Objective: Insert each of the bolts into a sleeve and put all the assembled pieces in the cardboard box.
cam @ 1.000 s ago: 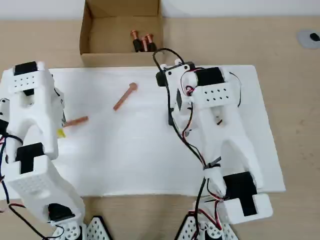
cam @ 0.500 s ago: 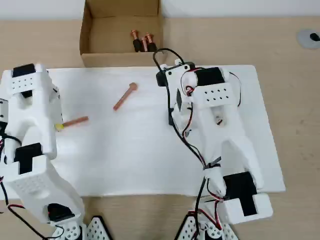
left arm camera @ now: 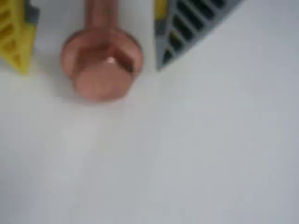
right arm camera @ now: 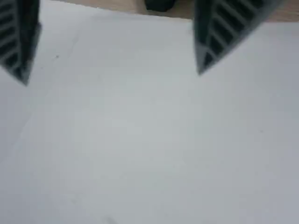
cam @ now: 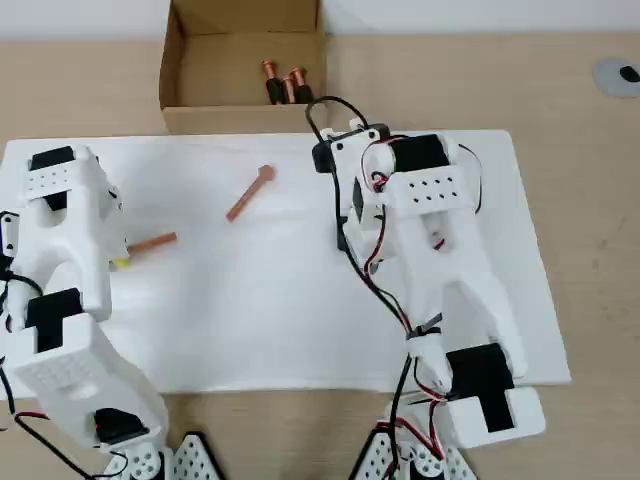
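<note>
Two copper bolts lie on the white mat (cam: 300, 320): one bolt (cam: 250, 193) near the middle back, another bolt (cam: 152, 243) at the left. The left one's head (left arm camera: 102, 63) faces my left gripper (left arm camera: 91, 67), which is open, its yellow finger (left arm camera: 16, 37) and grey finger (left arm camera: 191, 28) on either side of the shank without touching it. From above, the left gripper (cam: 118, 258) sits at that bolt's left end. My right gripper (right arm camera: 111, 74) is open over bare mat, at mid-table (cam: 345, 228). The cardboard box (cam: 180, 70) stands behind the mat with assembled pieces (cam: 285, 85) inside.
A bare wooden table (cam: 580, 180) surrounds the mat. A small grey disc (cam: 618, 75) lies at the far right. The right arm's body (cam: 440, 240) covers the mat's right half.
The left arm has drawn back a little toward the table's front, its gripper staying by the left bolt. Both bolts and the right arm have not moved.
</note>
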Robot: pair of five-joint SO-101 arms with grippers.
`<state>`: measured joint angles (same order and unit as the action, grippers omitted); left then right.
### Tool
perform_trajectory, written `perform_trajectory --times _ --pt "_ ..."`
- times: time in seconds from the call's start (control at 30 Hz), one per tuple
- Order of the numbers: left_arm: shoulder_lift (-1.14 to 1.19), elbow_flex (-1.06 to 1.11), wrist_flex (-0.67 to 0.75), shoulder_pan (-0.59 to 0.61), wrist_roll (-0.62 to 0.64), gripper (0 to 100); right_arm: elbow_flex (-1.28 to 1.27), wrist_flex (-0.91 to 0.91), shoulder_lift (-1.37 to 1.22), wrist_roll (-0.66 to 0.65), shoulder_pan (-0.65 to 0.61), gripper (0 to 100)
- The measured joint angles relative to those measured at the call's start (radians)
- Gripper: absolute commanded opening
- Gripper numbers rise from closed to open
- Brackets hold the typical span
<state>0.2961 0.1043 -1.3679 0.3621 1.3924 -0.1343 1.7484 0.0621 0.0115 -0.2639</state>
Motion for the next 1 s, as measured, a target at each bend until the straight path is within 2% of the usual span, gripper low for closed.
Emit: perform_trajectory --times 0.23,0.43,0.63,1.0 --pt "0.000 0.000 0.000 0.000 -0.005 19 0.000 0.000 0.000 0.000 0.000 27.4" --pt "0.000 0.000 0.008 0.002 -0.117 12 0.000 0.000 0.000 0.000 0.000 27.4" --pt "0.000 0.000 0.008 -0.023 -0.235 11 0.000 0.000 0.000 0.000 0.000 27.4" --pt "0.000 0.000 0.008 -0.057 -0.252 11 0.000 0.000 0.000 0.000 0.000 27.4"
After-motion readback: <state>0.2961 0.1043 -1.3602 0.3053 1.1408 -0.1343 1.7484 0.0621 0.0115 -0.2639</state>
